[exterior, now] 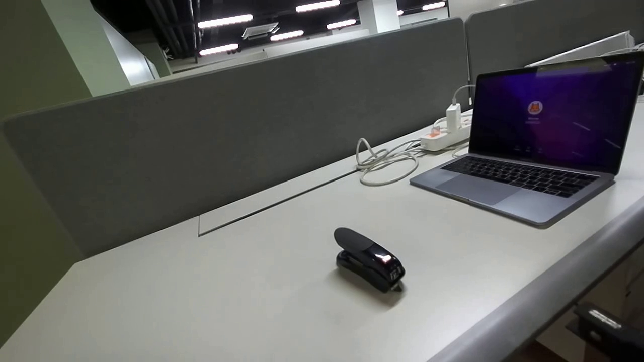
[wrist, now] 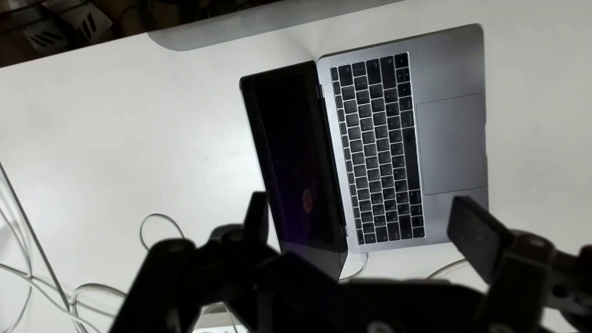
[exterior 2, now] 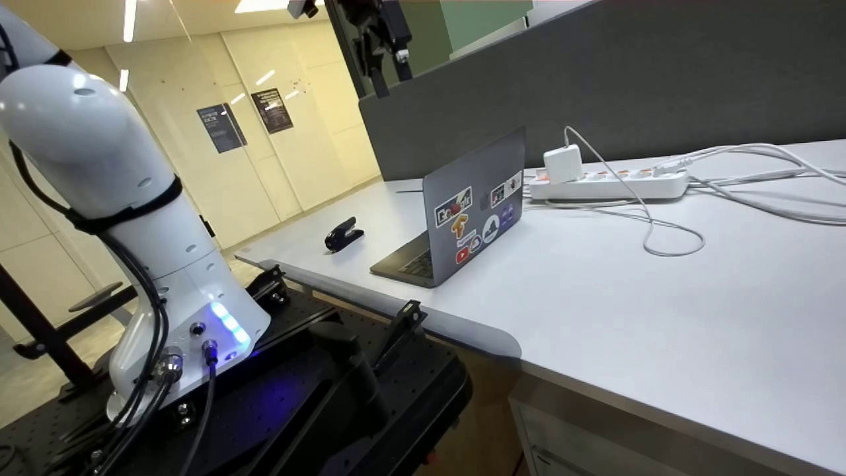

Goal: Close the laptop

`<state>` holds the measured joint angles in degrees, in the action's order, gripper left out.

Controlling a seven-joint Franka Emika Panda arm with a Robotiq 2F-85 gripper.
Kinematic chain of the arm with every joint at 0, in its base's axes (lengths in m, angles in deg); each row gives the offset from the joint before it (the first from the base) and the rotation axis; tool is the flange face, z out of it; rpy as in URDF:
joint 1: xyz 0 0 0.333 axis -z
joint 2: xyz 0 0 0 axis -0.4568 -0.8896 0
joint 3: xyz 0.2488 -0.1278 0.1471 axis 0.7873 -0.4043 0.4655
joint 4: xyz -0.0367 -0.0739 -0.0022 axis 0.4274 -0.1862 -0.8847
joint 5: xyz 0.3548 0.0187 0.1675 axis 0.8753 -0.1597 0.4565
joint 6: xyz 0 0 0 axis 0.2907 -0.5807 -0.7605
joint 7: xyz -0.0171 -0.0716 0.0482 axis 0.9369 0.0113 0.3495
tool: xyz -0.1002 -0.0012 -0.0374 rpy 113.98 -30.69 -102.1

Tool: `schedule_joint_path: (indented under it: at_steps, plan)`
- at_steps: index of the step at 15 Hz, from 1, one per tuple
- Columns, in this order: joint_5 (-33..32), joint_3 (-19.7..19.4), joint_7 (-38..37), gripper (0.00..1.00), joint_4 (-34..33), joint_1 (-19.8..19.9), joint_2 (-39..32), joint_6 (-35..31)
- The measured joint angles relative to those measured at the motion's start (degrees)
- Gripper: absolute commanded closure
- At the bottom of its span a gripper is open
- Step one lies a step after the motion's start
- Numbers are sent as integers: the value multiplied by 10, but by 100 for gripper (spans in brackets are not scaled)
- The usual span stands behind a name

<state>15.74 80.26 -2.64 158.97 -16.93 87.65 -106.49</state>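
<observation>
Black gripper nearest in the wrist view, with fingers spread wide apart. Past these, on white desk, open grey laptop with lid raised and purple-lit screen. Near it, white power strip. Beyond, in an exterior view, small black stapler; farthest, dark posters on a yellowish wall.

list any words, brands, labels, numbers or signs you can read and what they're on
"Google", probably, partly blurred: framed sticker on the laptop lid
Apple logo, faint: same lid
White play sign: red sticker, same lid
Slanted dark stripes: apparently pale footwear
Too small or blurred: other stickers, screen text, keys, stapler marking, wall posters
</observation>
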Motion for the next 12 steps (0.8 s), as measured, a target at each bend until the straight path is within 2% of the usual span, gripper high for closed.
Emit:
schedule_joint_path:
  at_steps: [3,6,12]
  plan:
    - [2,1,12,0,0,-1,-4,-2]
    - [-15,-7,33,0,0,5,-23,-32]
    - [-76,-48,72,0,-6,50,-71,-114]
